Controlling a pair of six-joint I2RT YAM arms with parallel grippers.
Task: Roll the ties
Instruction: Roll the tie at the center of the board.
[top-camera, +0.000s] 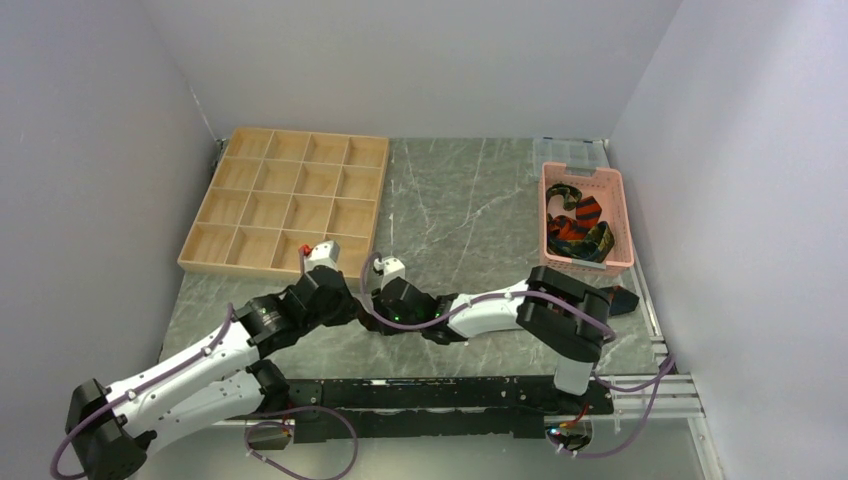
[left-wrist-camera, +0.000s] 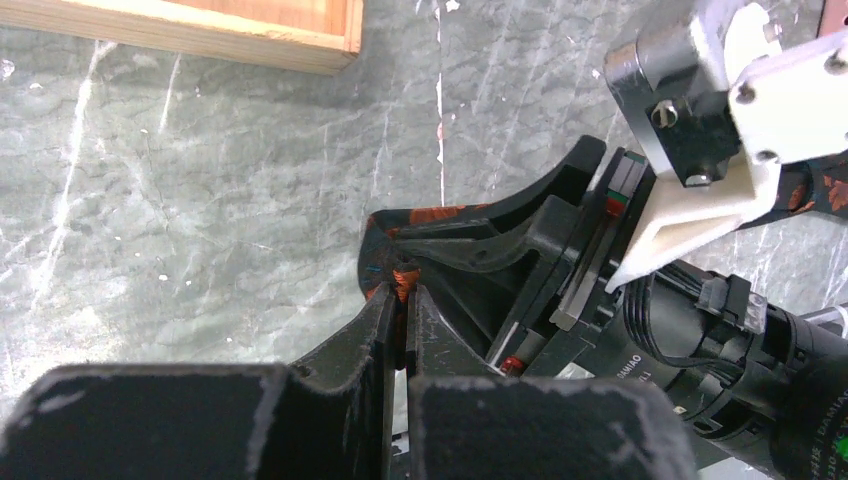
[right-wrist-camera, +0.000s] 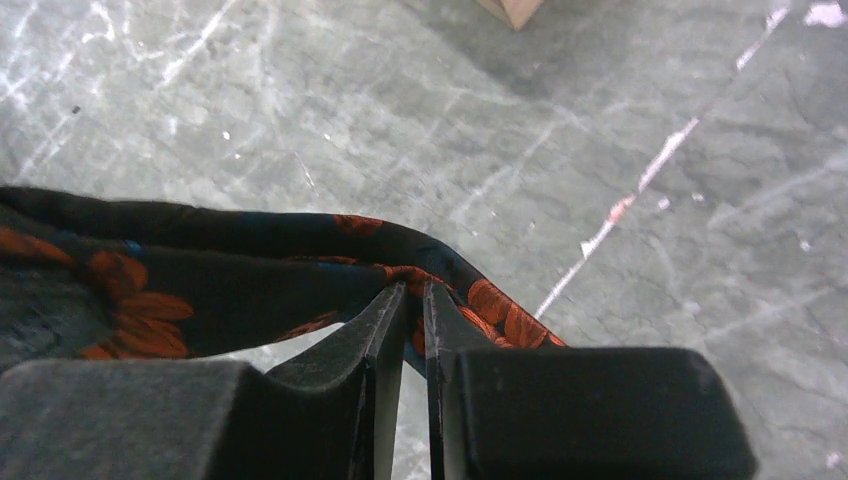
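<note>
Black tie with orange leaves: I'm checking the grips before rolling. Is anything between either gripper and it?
Nothing visible stands between them. The left gripper and the right gripper are each shut on the tie, fabric pinched between their fingers. The two grips sit close together above the table.

2 white-and-black arms, black joints, looping purple cables

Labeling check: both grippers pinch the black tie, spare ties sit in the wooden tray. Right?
Not quite. The top view shows the spare ties in the pink basket, not the wooden tray. The left gripper and right gripper do both pinch the black tie.
</note>
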